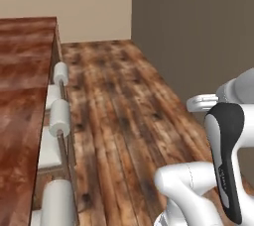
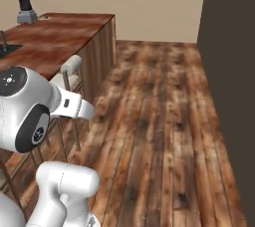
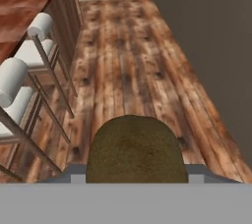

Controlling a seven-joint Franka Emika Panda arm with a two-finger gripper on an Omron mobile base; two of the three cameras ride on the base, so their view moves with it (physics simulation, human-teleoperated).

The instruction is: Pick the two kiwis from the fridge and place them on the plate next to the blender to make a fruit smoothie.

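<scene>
Far off on our left we see the blender point(image 2: 24, 7), small and dark, standing at the back corner of the long brown counter point(image 2: 55, 34). We cannot make out the plate from here. Closer in, white stools point(image 3: 22, 78) stand in a row along the counter's side. In the hand view, a brown kiwi point(image 3: 135, 149) sits right at the gripper point(image 3: 135, 171), and we think the fingers are closed on it, one on each side. So the place we must reach lies ahead and to the left of the hand, with wood floor point(image 2: 159, 121) between, and a dark wall point(image 2: 231, 71) stands on our right
</scene>
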